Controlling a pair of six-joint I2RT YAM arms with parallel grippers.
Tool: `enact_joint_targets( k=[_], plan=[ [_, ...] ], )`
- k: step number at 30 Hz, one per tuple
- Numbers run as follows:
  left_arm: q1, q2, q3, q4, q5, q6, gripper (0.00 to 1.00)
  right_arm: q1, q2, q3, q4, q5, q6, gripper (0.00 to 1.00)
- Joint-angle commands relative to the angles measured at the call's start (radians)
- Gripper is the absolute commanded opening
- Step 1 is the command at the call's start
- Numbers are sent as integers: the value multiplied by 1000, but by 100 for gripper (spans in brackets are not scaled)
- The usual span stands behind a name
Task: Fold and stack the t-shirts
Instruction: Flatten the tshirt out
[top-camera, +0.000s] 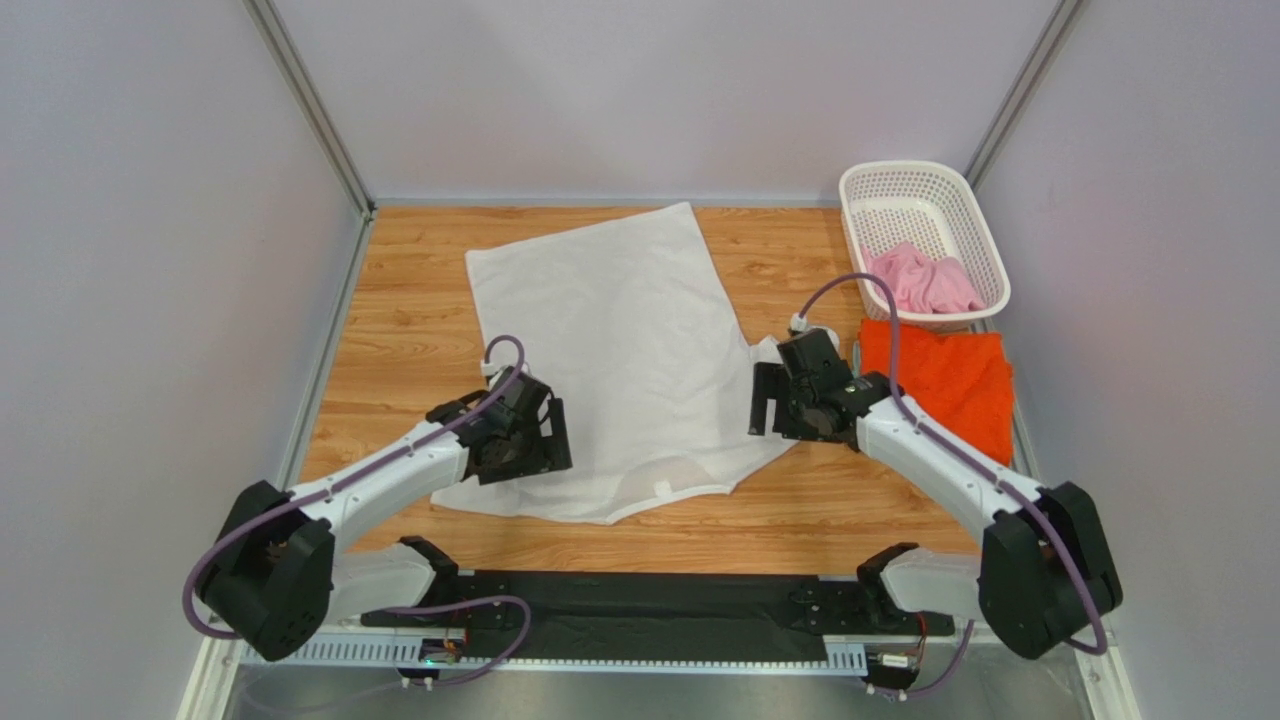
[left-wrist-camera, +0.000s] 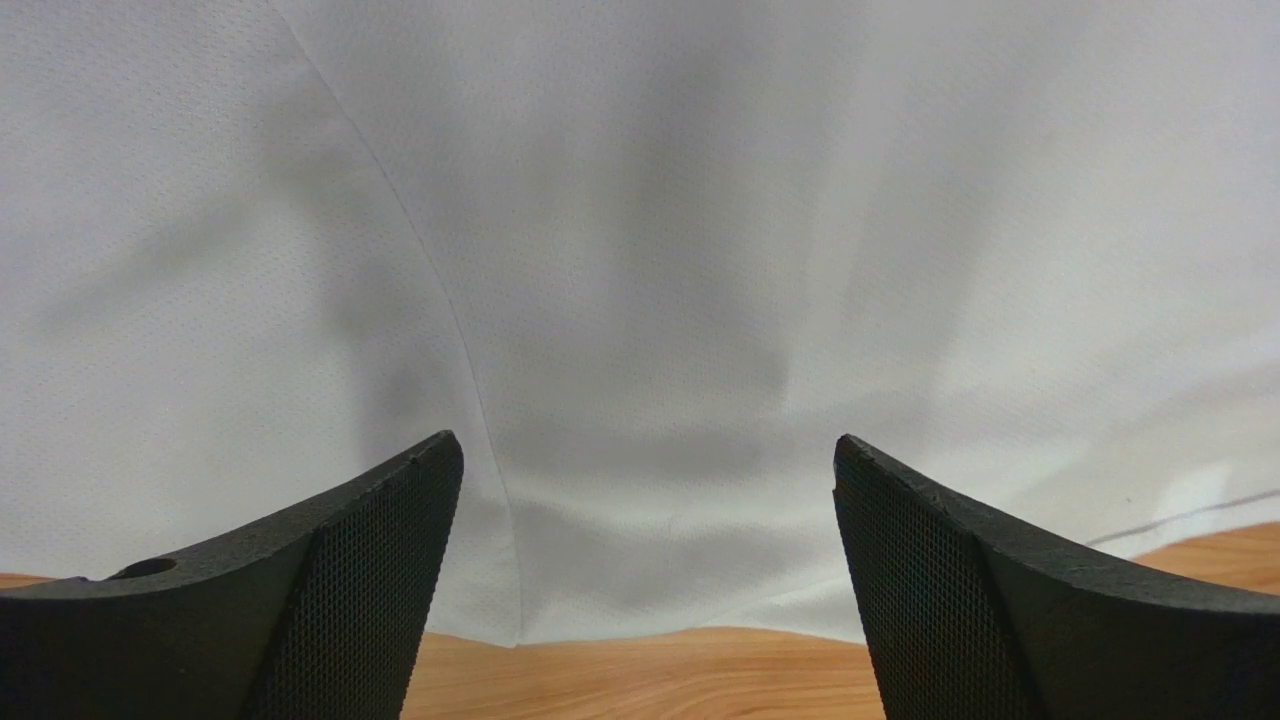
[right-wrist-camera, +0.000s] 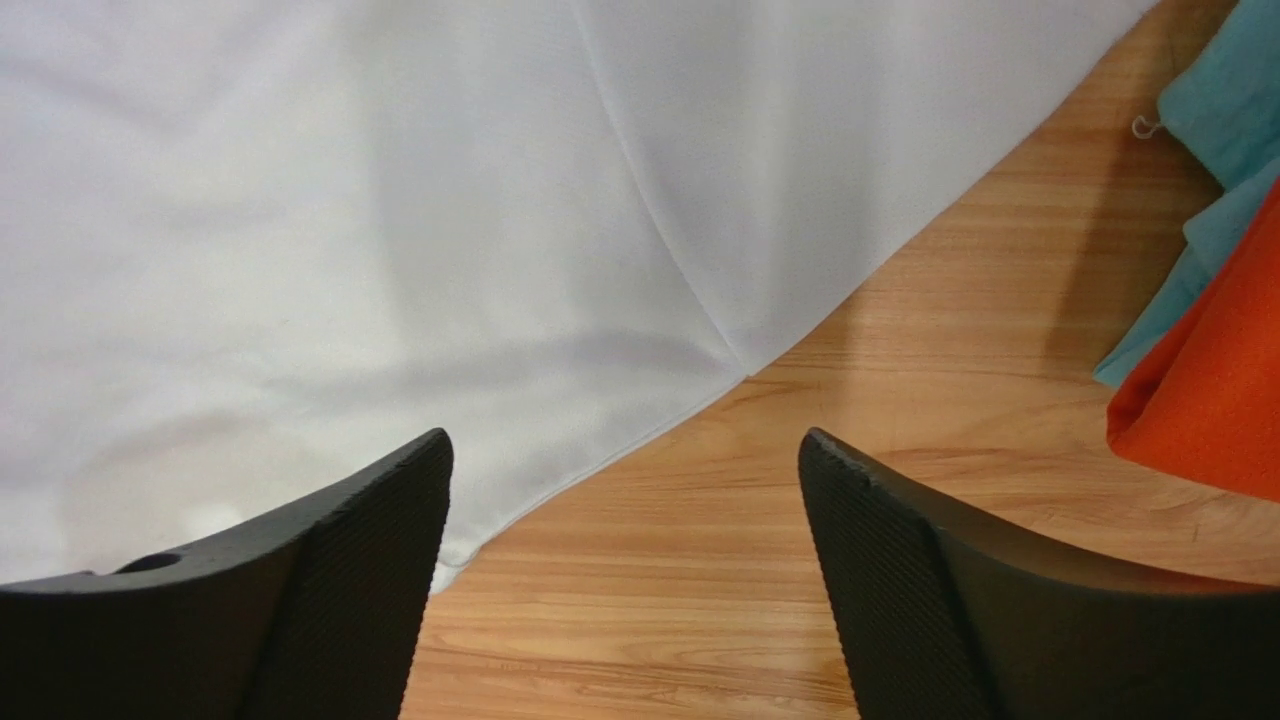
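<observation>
Count from all 3 views:
- T-shirts: 3. 1 white t-shirt (top-camera: 624, 345), 1 orange t-shirt (top-camera: 947, 383), 1 pink t-shirt (top-camera: 927, 281).
- Teal cloth (right-wrist-camera: 1225, 135): 1 piece beside the orange one, can't tell what it is.
- Basket (top-camera: 872, 210): 1.
- Table (top-camera: 406, 300): 1.
- Arms: 2. Left arm (top-camera: 376, 480), right arm (top-camera: 947, 458).
- Grippers: 2. Left gripper (left-wrist-camera: 646, 450), right gripper (right-wrist-camera: 624, 443), 2 fingers (left-wrist-camera: 301, 600) each.

Hovering, pincer (right-wrist-camera: 627, 443) spread, over the white t-shirt (right-wrist-camera: 376, 225) edge on the bench (right-wrist-camera: 932, 360). Orange t-shirt (right-wrist-camera: 1217, 383) at right, against teal cloth (right-wrist-camera: 1235, 113).
</observation>
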Motion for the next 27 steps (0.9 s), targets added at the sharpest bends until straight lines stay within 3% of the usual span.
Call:
enact_joint_targets(
  k=[1,2,8,13,22,27],
  plan=[
    [2,-79,20,-10,37,21,100,6,-97,2,14,-105,-41,89],
    [2,-88,27,-10,28,24,100,9,-111,2,22,-175,-38,100],
    [5,-59,109,1,-114,41,100,53,-122,-9,108,-202,82,100],
    [34,87,146,-13,-125,9,100,66,33,60,133,-175,119,100],
    [19,183,57,70,99,-4,100,43,363,264,117,-18,73,100],
    [-96,137,5,91,125,-88,100,9,593,486,62,11,17,100]
  ],
)
